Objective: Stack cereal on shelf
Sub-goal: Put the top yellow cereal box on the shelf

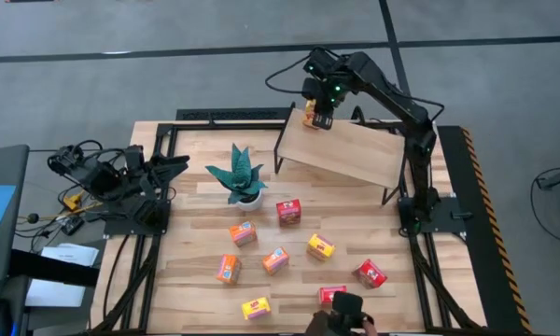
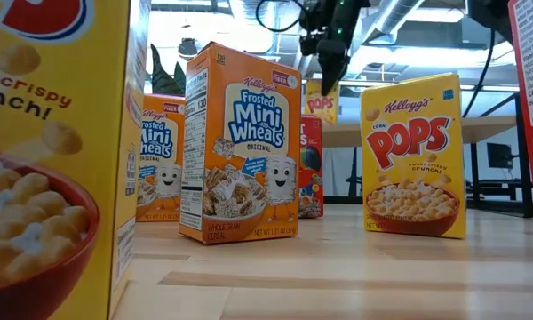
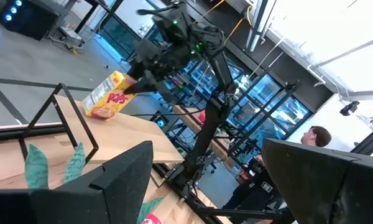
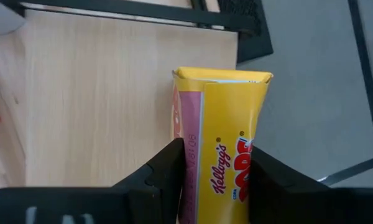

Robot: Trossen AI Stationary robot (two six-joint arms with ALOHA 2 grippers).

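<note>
High view: right gripper (image 1: 318, 119) clamped on a yellow cereal box (image 1: 311, 116) at shelf (image 1: 355, 154) far-left corner; left gripper (image 1: 173, 166) spread, parked at table's left edge.

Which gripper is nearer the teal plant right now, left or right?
Left. The left gripper waits, jaws open, just beside the teal plant. The right gripper is farther off, over the shelf's far end, jaws shut on a yellow cereal box.
</note>
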